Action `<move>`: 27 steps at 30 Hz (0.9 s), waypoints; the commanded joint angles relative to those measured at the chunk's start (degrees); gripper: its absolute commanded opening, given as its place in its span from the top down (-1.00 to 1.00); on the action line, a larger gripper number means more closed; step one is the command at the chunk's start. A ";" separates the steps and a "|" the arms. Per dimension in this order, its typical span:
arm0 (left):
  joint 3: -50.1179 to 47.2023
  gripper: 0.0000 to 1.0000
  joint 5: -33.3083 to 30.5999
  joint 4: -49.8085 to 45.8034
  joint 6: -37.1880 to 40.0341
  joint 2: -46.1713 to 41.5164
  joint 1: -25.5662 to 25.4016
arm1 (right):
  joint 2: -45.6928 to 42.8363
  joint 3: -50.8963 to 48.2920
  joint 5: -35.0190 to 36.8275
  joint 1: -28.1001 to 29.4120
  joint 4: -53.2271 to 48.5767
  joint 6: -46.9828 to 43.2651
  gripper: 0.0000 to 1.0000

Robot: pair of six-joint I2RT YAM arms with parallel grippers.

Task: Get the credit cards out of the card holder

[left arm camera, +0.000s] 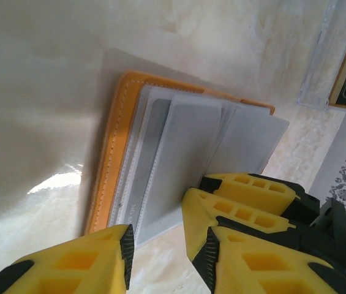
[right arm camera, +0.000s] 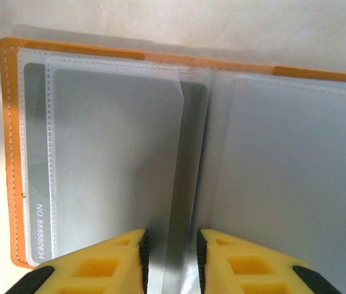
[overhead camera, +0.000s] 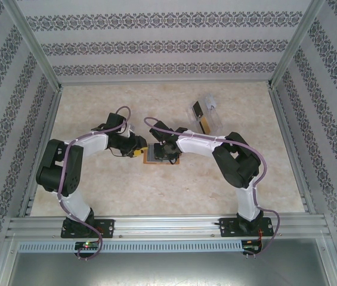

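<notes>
The orange card holder (right arm camera: 10, 153) lies open on the table, its clear pockets facing up. A grey credit card (right arm camera: 38, 159) with a printed number sits in the left pocket. My right gripper (right arm camera: 173, 257) stands open over the fold, its pads on either side of an upright pocket leaf (right arm camera: 185, 184) with a gap on both sides. My left gripper (left arm camera: 168, 257) is open at the card holder's (left arm camera: 108, 165) near edge, nothing between its pads. The right gripper's yellow fingers (left arm camera: 246, 190) rest on the pockets beside it. From above, the right gripper is over the card holder (overhead camera: 159, 159) and the left is at its left edge.
A clear plastic tray (overhead camera: 211, 110) stands at the back right with a dark card (overhead camera: 197, 109) and a yellowish one (overhead camera: 204, 124) in it. Its corner (left arm camera: 323, 73) shows in the left wrist view. Patterned walls and metal rails bound the table (overhead camera: 96, 107).
</notes>
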 commanded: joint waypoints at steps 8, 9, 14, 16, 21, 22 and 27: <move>3.55 0.24 2.36 -1.69 0.99 5.33 -2.84 | 0.03 -3.64 -0.87 -1.37 0.82 1.27 0.46; 3.62 0.24 2.25 -1.80 1.07 5.69 -2.82 | -0.05 -3.81 -1.07 -1.48 1.10 1.35 0.46; 4.01 0.23 2.24 -2.08 1.33 7.29 -2.91 | -0.66 -5.00 -3.11 -1.99 3.19 1.24 0.48; 4.32 0.24 2.03 -2.31 1.39 7.85 -3.03 | -1.06 -5.55 -4.40 -2.34 4.16 1.20 0.49; 5.64 0.24 1.85 -2.97 1.92 8.99 -3.55 | -1.62 -6.43 -6.69 -3.10 5.87 1.18 0.53; 5.99 0.24 1.91 -3.27 2.22 9.11 -3.58 | -1.64 -6.58 -7.09 -3.21 6.22 1.30 0.53; 7.46 0.30 -0.62 -6.20 4.80 9.29 -4.38 | -1.91 -7.75 -8.35 -3.92 7.69 1.88 0.57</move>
